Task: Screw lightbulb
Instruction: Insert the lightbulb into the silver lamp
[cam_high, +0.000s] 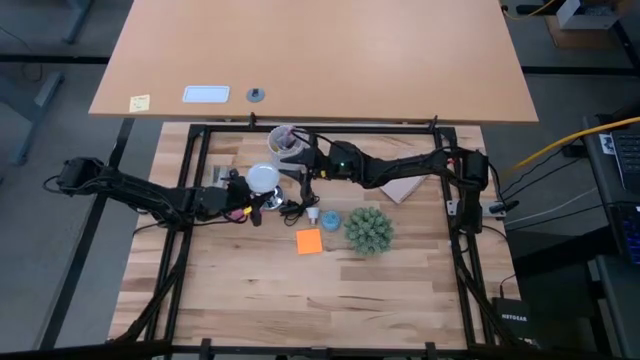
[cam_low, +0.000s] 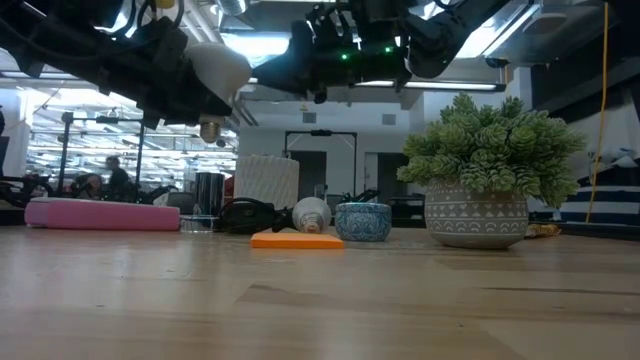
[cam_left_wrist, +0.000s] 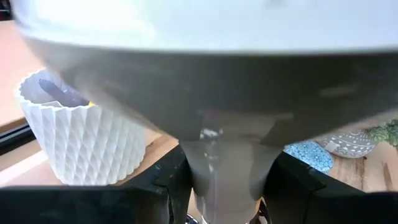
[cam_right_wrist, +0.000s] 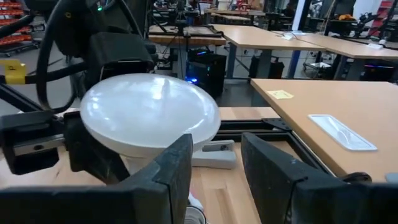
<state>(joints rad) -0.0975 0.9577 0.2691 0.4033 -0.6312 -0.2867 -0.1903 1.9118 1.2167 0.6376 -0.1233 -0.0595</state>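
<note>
The white frosted lightbulb (cam_high: 262, 178) hangs above the table with my left gripper (cam_left_wrist: 227, 186) shut on it. Its dome (cam_low: 222, 68) is up and its greyish base (cam_low: 210, 128) points down. The base hangs over the shiny socket (cam_high: 273, 200), which stands on the table with its black cord (cam_high: 295, 208). My right gripper (cam_right_wrist: 214, 174) reaches in from the table's right. It stands open just beside the bulb's dome (cam_right_wrist: 149, 112), with nothing between its fingers. My left gripper pinches the bulb's narrow neck (cam_left_wrist: 227, 165) between its two fingers (cam_left_wrist: 171, 180), just below the funnel-shaped flare. The fingers come roughly level from the table's left. The bulb is lifted clear, dome up and slightly tilted, with its base above the socket.
A white ribbed cup of pens (cam_high: 288, 145) stands just behind the bulb. A blue bowl (cam_high: 330, 220), an orange sticky note (cam_high: 309, 241) and a potted plant (cam_high: 368, 230) sit to the right and nearer. Black frame rails (cam_high: 190, 180) border the table.
</note>
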